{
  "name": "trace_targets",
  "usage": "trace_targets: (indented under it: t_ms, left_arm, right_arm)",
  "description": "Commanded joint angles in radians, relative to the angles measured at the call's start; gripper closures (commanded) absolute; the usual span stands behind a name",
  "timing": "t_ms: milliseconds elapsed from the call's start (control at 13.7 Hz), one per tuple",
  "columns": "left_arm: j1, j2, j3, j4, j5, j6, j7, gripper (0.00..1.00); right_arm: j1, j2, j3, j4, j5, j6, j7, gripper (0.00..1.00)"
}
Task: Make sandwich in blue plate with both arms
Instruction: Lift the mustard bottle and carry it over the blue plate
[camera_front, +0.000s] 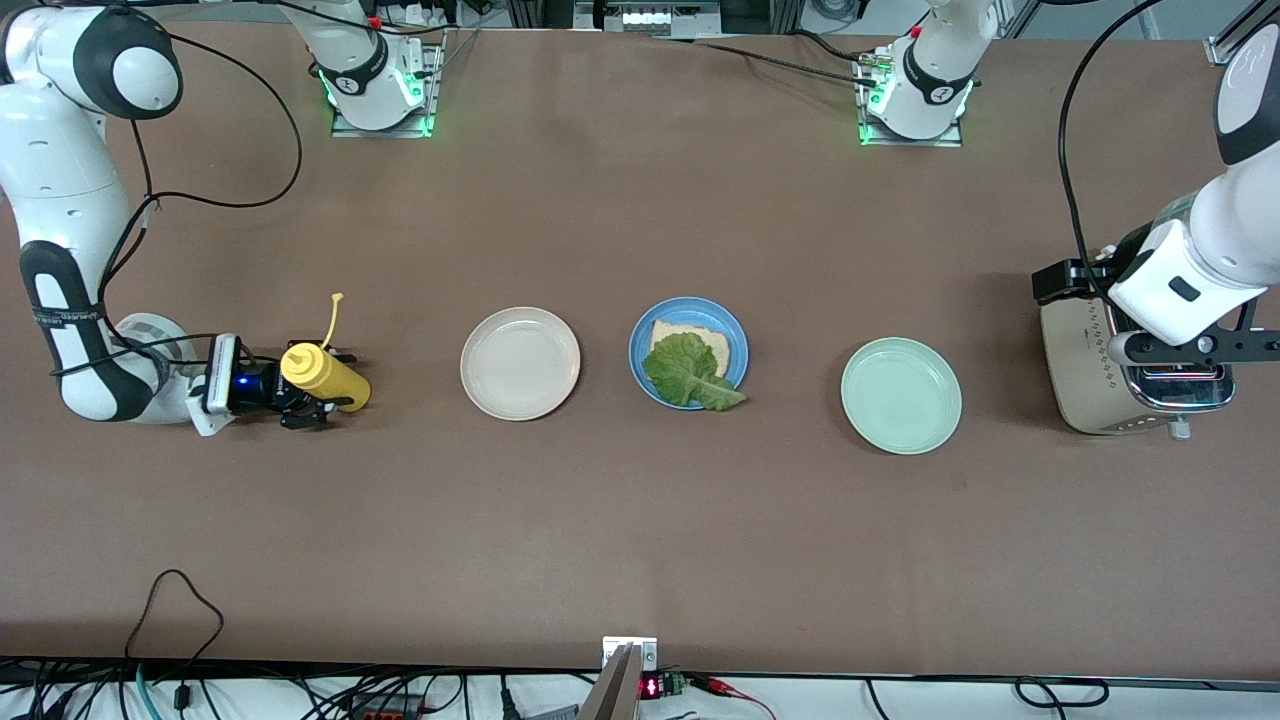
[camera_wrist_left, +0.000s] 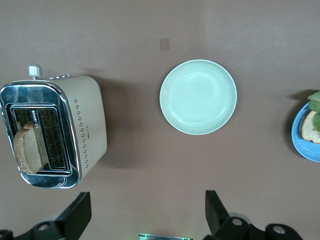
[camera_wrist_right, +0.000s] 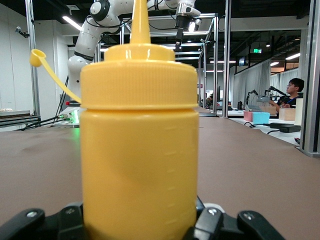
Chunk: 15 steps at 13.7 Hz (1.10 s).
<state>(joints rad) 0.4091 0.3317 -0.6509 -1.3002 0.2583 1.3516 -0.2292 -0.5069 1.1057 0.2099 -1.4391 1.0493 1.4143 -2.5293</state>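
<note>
the round glossy blue plate (camera_front: 689, 352) holds bread and lettuce; the right end effector (camera_front: 318, 391), narrowing around the yellow squeeze bottle (camera_front: 325, 376), could topple it; the left end effector (camera_wrist_left: 145, 215) hangs spread over the toaster (camera_wrist_left: 55, 131).

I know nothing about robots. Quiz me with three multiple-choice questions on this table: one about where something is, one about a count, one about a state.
1. Where is the lettuce leaf?
A. on the beige-white plate
B. on the bread slice in the blue plate
C. in the toaster

2. How many plates are on the table?
A. two
B. three
C. four

3. What is in the toaster?
A. a bread slice
B. nothing
C. a lettuce leaf

Answers:
1. B: the leaf covers the bread slice in the blue plate.
2. B: beige-white plate, blue plate, mint-green plate.
3. A: the left wrist view shows a toasted slice in its slot.
</note>
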Motion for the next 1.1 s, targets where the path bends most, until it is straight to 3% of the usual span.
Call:
trace_targets:
  t_ms: [0, 219, 438, 1023]
  left_arm:
    - [0.013, -0.033, -0.004, -0.031, -0.008, 0.003, -0.007, 0.00]
    - [0.014, -0.033, -0.004, -0.030, -0.008, 0.003, -0.005, 0.00]
    - [0.016, -0.033, -0.004, -0.033, -0.008, 0.003, -0.005, 0.00]
    - [0.014, -0.033, -0.004, -0.031, -0.008, 0.003, -0.002, 0.00]
  right_arm:
    - [0.017, -0.068, 0.023, -0.007, 0.026, 0.009, 0.029, 0.86]
    - [0.080, -0.185, 0.019, -0.006, 0.005, 0.098, 0.186, 0.84]
    - [0.177, -0.303, 0.017, -0.001, -0.083, 0.236, 0.373, 0.84]
    - [0.503, -0.494, 0.017, 0.009, -0.562, 0.563, 0.982, 0.81]
